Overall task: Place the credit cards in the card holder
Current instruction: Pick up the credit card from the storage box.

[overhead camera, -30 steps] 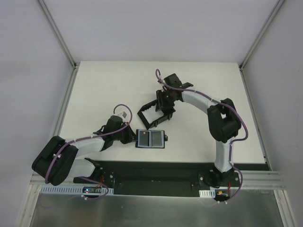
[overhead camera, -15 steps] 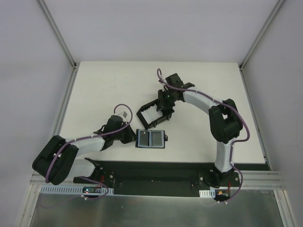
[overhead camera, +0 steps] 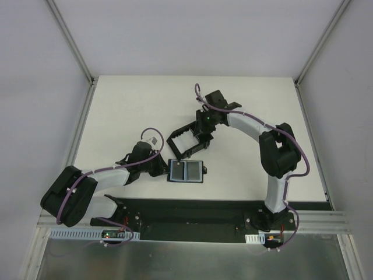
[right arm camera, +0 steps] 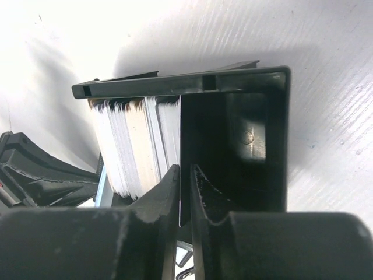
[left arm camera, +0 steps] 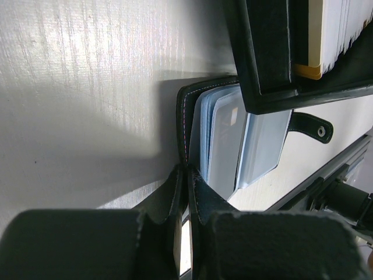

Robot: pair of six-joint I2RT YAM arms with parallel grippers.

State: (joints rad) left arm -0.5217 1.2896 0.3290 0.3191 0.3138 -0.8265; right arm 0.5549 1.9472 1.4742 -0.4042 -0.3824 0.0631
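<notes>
The card holder (overhead camera: pixel 185 171) lies open near the table's front, its bluish-grey sleeves (left arm camera: pixel 224 140) showing. My left gripper (overhead camera: pixel 161 167) is shut on the holder's black left cover edge (left arm camera: pixel 187 186). The credit cards (right arm camera: pixel 137 146) stand as a pale stack on edge inside a black walled tray (overhead camera: pixel 172 137). My right gripper (overhead camera: pixel 201 134) reaches down into that tray. Its jaws are pinched almost together (right arm camera: pixel 185 173) on the end card of the stack, next to the tray's dark unfilled half.
The tray's wall (right arm camera: pixel 175 86) stands just beyond the right fingertips. In the left wrist view the tray (left arm camera: pixel 265 64) sits close behind the holder. The holder's clasp tab (left arm camera: pixel 315 127) sticks out to the right, along the table's front edge.
The right gripper's jaws have narrowed onto the end of the card stack, and the tray has shifted slightly left. The left arm and the card holder have not moved.
</notes>
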